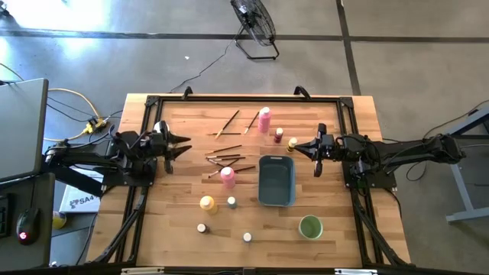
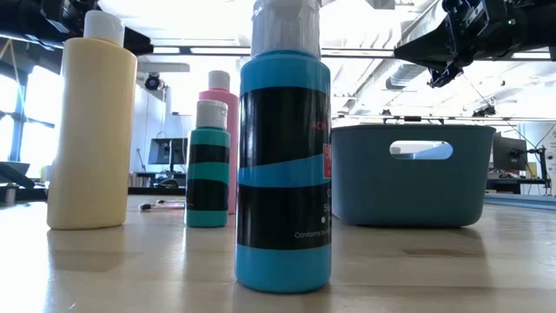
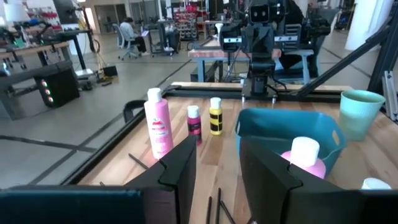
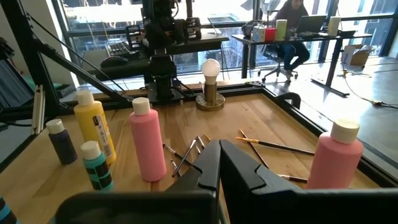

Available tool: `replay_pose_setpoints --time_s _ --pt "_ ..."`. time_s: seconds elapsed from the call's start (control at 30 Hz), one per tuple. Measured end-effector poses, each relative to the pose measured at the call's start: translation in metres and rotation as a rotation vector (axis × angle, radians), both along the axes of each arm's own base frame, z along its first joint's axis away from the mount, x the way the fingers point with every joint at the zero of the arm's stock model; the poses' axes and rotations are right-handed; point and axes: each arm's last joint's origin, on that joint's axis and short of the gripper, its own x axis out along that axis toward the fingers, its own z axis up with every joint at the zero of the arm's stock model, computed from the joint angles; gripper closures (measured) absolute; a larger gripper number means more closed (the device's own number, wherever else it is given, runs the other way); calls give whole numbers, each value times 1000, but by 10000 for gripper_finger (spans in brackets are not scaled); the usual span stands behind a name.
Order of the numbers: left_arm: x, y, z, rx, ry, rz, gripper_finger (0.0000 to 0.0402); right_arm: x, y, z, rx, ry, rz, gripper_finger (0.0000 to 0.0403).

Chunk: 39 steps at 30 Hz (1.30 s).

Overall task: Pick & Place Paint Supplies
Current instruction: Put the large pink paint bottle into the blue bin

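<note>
Paint supplies stand and lie loose on the wooden table: two pink squeeze bottles (image 1: 264, 120) (image 1: 228, 176), a yellow bottle (image 1: 207, 204), several small capped jars such as the teal one (image 2: 282, 174), and thin brushes (image 1: 225, 157) lying flat mid-table. My left gripper (image 1: 180, 147) (image 3: 217, 168) hangs level at the table's left side, open, with nothing between its fingers. My right gripper (image 1: 295, 147) (image 4: 219, 152) hangs level at the right side, shut and empty, above the tray's far end. Neither touches anything.
A blue-grey tray (image 1: 276, 180) stands right of centre, a round green cup (image 1: 310, 227) near the front right. A white ball on a brass base (image 4: 210, 87) sits by the left arm. A black frame rims the table (image 1: 229, 98). People sit at desks beyond.
</note>
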Motion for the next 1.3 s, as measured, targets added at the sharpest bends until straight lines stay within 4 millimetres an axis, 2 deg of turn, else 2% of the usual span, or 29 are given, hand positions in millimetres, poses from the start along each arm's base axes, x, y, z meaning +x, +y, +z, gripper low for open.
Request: replay_pose_setpoints --time_s 0.2,0.43,0.67,1.03,1.3 --pt "0 0 2 -1 -17 1 281 0 0 1 0 -6 -1 401" --pt "6 0 1 6 -6 1 281 0 0 10 0 -98 -2 401" --pt "9 1 2 55 10 23 281 2 -3 8 0 -89 -16 401" --pt "7 6 5 49 -23 238 281 21 -12 5 4 -130 -69 401" --pt "6 7 9 43 -59 261 281 33 -20 4 -1 -202 -116 401"
